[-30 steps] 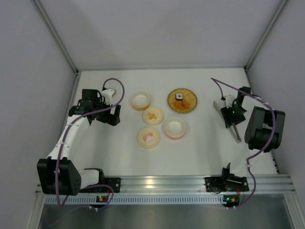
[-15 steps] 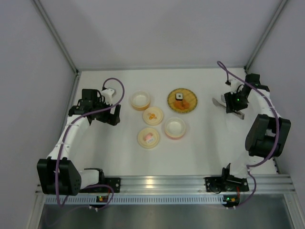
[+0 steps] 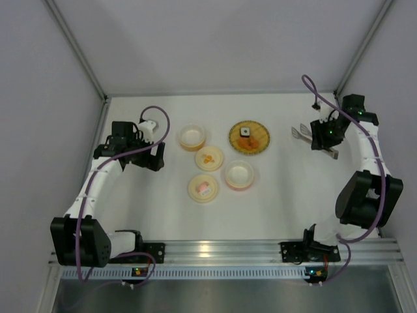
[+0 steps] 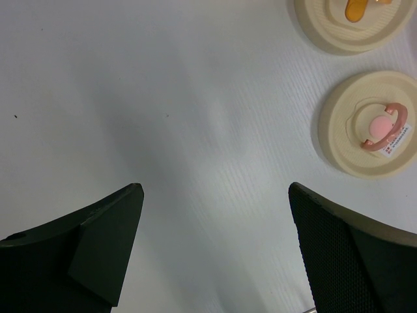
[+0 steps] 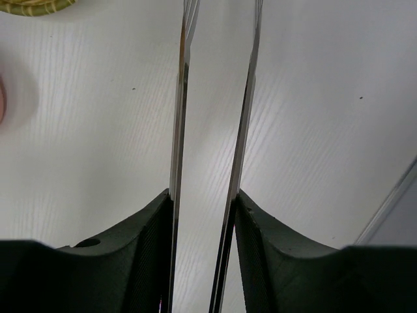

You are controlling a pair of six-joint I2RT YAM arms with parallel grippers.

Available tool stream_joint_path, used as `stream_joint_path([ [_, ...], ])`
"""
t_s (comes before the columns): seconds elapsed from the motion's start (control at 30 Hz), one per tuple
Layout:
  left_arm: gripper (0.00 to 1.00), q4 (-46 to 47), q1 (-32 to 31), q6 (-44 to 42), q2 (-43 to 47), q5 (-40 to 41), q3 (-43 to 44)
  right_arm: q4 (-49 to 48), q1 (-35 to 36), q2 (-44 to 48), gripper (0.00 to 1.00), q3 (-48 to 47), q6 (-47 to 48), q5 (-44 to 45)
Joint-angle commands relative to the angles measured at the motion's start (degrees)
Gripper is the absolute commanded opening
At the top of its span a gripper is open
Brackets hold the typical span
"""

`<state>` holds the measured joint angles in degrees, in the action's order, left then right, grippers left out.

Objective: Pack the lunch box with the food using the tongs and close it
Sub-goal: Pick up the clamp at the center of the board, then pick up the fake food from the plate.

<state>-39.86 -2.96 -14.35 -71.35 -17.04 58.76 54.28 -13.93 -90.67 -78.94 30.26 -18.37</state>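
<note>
Two claws are seen. The left claw (image 4: 215, 195) is held wide apart with nothing between its fingers, over the white table (image 4: 195, 98). The right claw (image 5: 204, 195) is clamped on the tongs (image 5: 178, 130). One finger is pressed on the outside of each thin metal arm. The two arms stick out ahead of this claw and are not touching each other. One pair of tongs is counted. Two round lids are seen ahead of the left claw and to its right. The pink lid (image 4: 368, 124), with a pink mark on top, is the nearer one. The orange lid (image 4: 355, 19), with an orange mark, lies farther ahead. A tiny label with red writing is stuck beside the pink mark, but it is too small to be read. No other writing can be made out. From above, two bowls are counted between the two claws: the orange bowl (image 3: 192, 137) and the pink bowl (image 3: 239, 175). One woven plate (image 3: 259, 138) is seen past the tips of the tongs, ahead of the right claw and apart from it. The food (image 3: 244, 132) lies on this plate: one white-and-dark cube and some orange bits, too small to be counted.
</note>
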Motion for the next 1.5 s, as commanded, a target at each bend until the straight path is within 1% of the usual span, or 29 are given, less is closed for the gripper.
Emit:
stream_joint_path([
  [0.0, 0.98, 2.77, -0.11, 0.9, 1.3, -0.54, 2.32, 3.37, -0.66, 4.54, 0.4, -4.38, 0.32, -3.34],
  [0.17, 0.98, 2.59, -0.11, 1.43, 1.3, -1.24, 2.85, 4.6, -0.74, 6.38, 0.4, -6.31, 0.15, -4.57],
  [0.3, 0.98, 1.71, -0.11, 1.69, 1.13, -2.91, 3.73, 5.48, -0.66, 7.09, 0.4, -8.59, -0.29, -7.81],
  [0.4, 0.98, 0.92, -0.11, 2.04, 1.04, -4.14, 4.43, 7.24, 0.31, 6.39, 0.41, -10.62, -0.82, -9.31],
  [0.53, 0.98, 0.83, -0.11, 2.4, 1.04, -4.75, 4.26, 6.72, 4.07, 6.12, 0.41, -10.89, -2.57, -10.28],
  [0.8, 0.98, 0.48, -0.11, 2.92, 0.51, -5.29, 3.82, 4.7, 13.31, 4.46, 0.42, -10.71, -5.65, -7.91],
  [0.83, 0.98, 0.48, -0.11, 2.75, 0.51, -5.29, 3.82, 4.61, 15.75, 4.02, 0.42, -10.54, -5.83, -7.39],
  [0.93, 0.98, 0.66, -0.11, 2.92, 0.51, -4.94, 3.55, 4.6, 18.32, 2.7, 0.42, -10.36, -7.32, -6.5],
  [1.13, 0.98, 0.57, -0.03, 3.19, -0.02, -4.67, 3.55, 3.29, 21.4, 1.03, 0.41, -9.57, -11.7, -4.4],
  [1.47, 0.98, 1.01, -0.11, 2.92, -0.37, -4.06, 2.94, 4.34, 25.53, -3.01, 0.39, -10.01, -17.51, 0.87],
])
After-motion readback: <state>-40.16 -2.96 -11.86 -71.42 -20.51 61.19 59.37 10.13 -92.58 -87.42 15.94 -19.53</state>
